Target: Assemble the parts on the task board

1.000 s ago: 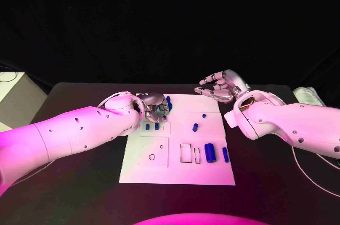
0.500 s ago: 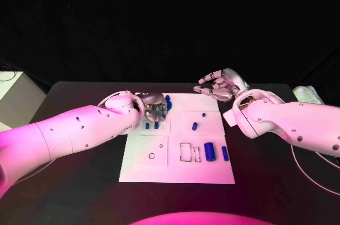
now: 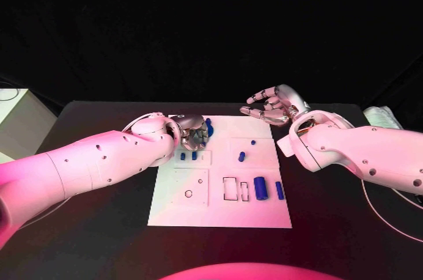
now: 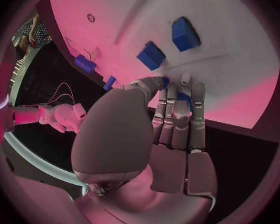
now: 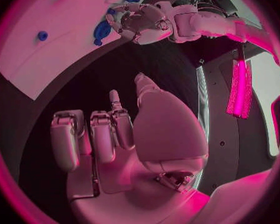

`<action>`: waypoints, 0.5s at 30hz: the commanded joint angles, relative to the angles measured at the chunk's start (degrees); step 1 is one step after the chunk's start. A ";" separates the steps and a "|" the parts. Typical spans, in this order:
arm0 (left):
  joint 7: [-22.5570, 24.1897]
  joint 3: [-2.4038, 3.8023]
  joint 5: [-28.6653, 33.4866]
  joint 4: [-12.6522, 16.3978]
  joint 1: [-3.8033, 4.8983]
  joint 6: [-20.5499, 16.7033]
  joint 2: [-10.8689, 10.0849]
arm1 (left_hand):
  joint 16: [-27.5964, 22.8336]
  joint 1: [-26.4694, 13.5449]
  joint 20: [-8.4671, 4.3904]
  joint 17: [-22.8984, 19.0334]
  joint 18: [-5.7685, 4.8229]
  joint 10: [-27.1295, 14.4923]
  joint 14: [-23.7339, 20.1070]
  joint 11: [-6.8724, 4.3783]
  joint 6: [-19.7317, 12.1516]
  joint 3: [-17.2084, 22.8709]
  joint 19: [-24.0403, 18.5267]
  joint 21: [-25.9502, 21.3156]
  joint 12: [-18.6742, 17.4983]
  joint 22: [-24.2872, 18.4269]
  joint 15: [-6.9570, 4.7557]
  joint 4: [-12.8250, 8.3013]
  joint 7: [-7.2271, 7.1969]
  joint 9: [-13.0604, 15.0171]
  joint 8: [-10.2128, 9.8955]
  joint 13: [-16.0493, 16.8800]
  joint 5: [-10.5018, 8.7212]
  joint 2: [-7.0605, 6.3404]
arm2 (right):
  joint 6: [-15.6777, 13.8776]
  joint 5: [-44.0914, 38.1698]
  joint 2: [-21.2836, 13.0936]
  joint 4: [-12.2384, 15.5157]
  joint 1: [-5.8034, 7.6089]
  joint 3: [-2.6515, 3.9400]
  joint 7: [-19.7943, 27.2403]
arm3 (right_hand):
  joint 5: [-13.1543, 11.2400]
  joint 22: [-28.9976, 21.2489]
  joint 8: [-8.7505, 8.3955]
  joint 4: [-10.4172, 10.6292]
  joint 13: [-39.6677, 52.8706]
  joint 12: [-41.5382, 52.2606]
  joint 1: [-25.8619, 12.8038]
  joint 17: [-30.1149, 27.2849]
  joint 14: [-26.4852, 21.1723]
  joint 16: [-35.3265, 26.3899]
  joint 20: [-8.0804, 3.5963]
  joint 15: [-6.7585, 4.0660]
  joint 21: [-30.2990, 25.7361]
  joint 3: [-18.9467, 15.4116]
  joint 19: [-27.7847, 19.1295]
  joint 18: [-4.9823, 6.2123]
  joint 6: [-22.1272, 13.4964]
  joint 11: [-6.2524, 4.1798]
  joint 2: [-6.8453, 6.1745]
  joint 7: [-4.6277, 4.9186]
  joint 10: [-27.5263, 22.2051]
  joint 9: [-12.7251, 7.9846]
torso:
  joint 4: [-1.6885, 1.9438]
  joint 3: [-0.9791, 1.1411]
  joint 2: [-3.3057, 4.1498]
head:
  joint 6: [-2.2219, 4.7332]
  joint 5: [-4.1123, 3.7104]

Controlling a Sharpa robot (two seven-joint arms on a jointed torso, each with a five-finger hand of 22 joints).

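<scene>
Black table (image 3: pixel 106 231), dark room. Task board (image 3: pixel 220 213) carried several loose blue parts (image 3: pixel 261 185). Left hand (image 3: pixel 192 133) closed in on blue part at board's far edge. Right hand (image 3: pixel 275 106) empty, fingers curled loosely. Assembly judged early.

1. The left silver many-fingered hand (image 3: pixel 192 136) has stayed in place over the white task board (image 3: pixel 222 213), its fingers closing in on the small blue part (image 3: pixel 208 128) at the board's far edge.
2. The right silver hand (image 3: pixel 275 107) has held still.
</scene>
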 commanded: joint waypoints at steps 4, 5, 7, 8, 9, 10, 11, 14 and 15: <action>0.43 -0.16 0.70 -0.06 -0.39 1.23 0.27 | 0.31 -0.18 -0.11 -0.07 0.55 0.71 0.59 0.12 0.62 0.44 0.25 0.48 -0.54 0.36 0.11 -0.14 0.04 -0.07 -0.39 -0.20 -0.42 0.01 | 0.79 -0.32 0.06 0.10 -0.02 0.02 0.66 | 0.13 12.72 0.22 0.07 8.86 -0.11 0.12 11.88 5.06 -0.38 -0.14 -0.20 -0.21 -0.34 4.24 0.06 -0.16 -0.04 0.30 -0.31 -0.25 0.08 | 0.05 0.01 -0.03 | -0.01 -0.10; 0.44 -0.17 0.72 -0.07 -0.40 1.31 0.28 | 0.34 -0.24 -0.11 -0.08 0.52 0.72 0.62 0.13 0.63 0.46 0.34 0.58 -0.65 0.48 0.11 -0.16 0.05 -0.07 -0.42 -0.25 -0.43 -0.03 | 0.79 -0.32 0.07 0.09 -0.02 0.02 0.66 | 0.12 12.74 0.23 0.08 8.88 -0.09 0.13 11.90 5.07 -0.37 -0.14 -0.21 -0.20 -0.35 4.25 0.06 -0.16 -0.05 0.32 -0.32 -0.22 0.09 | 0.06 0.01 -0.02 | -0.05 -0.11; 0.46 -0.18 0.76 -0.10 -0.42 1.50 0.31 | 0.41 -0.30 -0.12 -0.06 0.48 0.88 0.73 0.10 0.80 0.61 0.48 0.78 -0.93 0.73 0.10 -0.30 0.04 -0.02 -0.45 -0.36 -0.44 0.01 | 0.81 -0.32 0.08 0.09 -0.02 0.02 0.66 | 0.12 12.77 0.26 0.09 8.92 -0.03 0.14 11.94 5.08 -0.36 -0.15 -0.21 -0.16 -0.37 4.27 0.05 -0.15 -0.05 0.36 -0.32 -0.17 0.10 | 0.05 0.01 -0.02 | -0.05 -0.06; 0.47 -0.18 0.77 -0.12 -0.43 1.55 0.32 | 0.50 -0.32 -0.14 -0.04 0.45 1.17 0.86 0.05 1.10 0.79 0.57 0.96 -1.20 0.94 0.07 -0.49 0.01 0.06 -0.41 -0.46 -0.43 0.08 | 0.82 -0.32 0.08 0.09 -0.02 0.02 0.66 | 0.12 12.77 0.26 0.09 8.92 -0.03 0.14 11.94 5.08 -0.36 -0.15 -0.21 -0.16 -0.37 4.27 0.05 -0.15 -0.05 0.36 -0.32 -0.17 0.10 | 0.05 0.02 -0.02 | -0.05 -0.06; 0.48 -0.19 0.78 -0.14 -0.44 1.58 0.33 | 0.54 -0.33 -0.15 0.04 0.45 1.24 0.94 0.04 1.16 0.84 0.58 0.99 -1.27 0.97 0.06 -0.54 0.02 0.08 -0.41 -0.49 -0.43 0.10 | 0.83 -0.32 0.08 0.09 -0.02 0.02 0.66 | 0.12 12.77 0.26 0.09 8.92 -0.03 0.14 11.94 5.08 -0.36 -0.15 -0.21 -0.16 -0.37 4.27 0.05 -0.15 -0.05 0.36 -0.32 -0.17 0.10 | 0.04 0.03 -0.03 | -0.05 -0.02; 0.50 -0.20 0.79 -0.17 -0.47 1.59 0.35 | 0.58 -0.34 -0.16 0.08 0.43 1.34 1.01 0.02 1.24 0.90 0.66 1.09 -1.38 1.10 0.04 -0.62 0.02 0.11 -0.41 -0.53 -0.42 0.12 | 0.85 -0.32 0.09 0.08 -0.02 0.02 0.65 | 0.12 12.77 0.26 0.09 8.92 -0.03 0.14 11.94 5.08 -0.36 -0.15 -0.21 -0.16 -0.37 4.27 0.05 -0.15 -0.05 0.36 -0.32 -0.17 0.10 | 0.03 0.02 -0.04 | -0.05 0.03; 0.53 -0.21 0.79 -0.20 -0.48 1.56 0.36 | 0.65 -0.34 -0.18 0.15 0.42 1.55 1.13 -0.02 1.42 1.03 0.72 1.21 -1.56 1.22 0.00 -0.75 0.03 0.16 -0.38 -0.60 -0.41 0.17 | 0.86 -0.32 0.09 0.08 -0.02 0.02 0.65 | 0.12 12.77 0.26 0.09 8.92 -0.03 0.14 11.94 5.08 -0.36 -0.15 -0.21 -0.16 -0.37 4.27 0.05 -0.15 -0.05 0.36 -0.32 -0.17 0.10 | 0.03 0.02 -0.04 | -0.03 0.06; 0.82 -0.24 0.80 -0.31 -0.56 0.67 0.34 | 1.09 0.15 -0.64 0.80 0.28 3.76 2.37 -0.52 3.04 2.79 1.51 2.60 -3.34 2.69 -0.51 -2.39 0.14 0.78 -0.15 -1.17 -0.26 0.60 | 0.88 -0.32 0.09 0.09 -0.02 0.02 0.63 | 0.12 12.77 0.26 0.09 8.92 -0.03 0.14 11.94 5.08 -0.36 -0.15 -0.21 -0.16 -0.37 4.27 0.05 -0.15 -0.05 0.36 -0.32 -0.17 0.10 | 0.03 0.00 -0.06 | 0.01 0.05; 0.94 -0.24 0.81 -0.31 -0.58 0.29 0.31 | 1.15 0.10 -0.71 0.96 0.23 4.09 2.60 -0.56 3.17 3.08 1.65 2.87 -3.71 2.97 -0.56 -2.63 0.16 0.86 -0.19 -1.27 -0.24 0.57 | 0.89 -0.32 0.09 0.09 -0.02 0.02 0.63 | 0.12 12.77 0.26 0.09 8.92 -0.03 0.14 11.94 5.08 -0.36 -0.15 -0.21 -0.16 -0.37 4.27 0.05 -0.15 -0.05 0.36 -0.32 -0.17 0.10 | 0.04 0.00 -0.06 | -0.01 0.06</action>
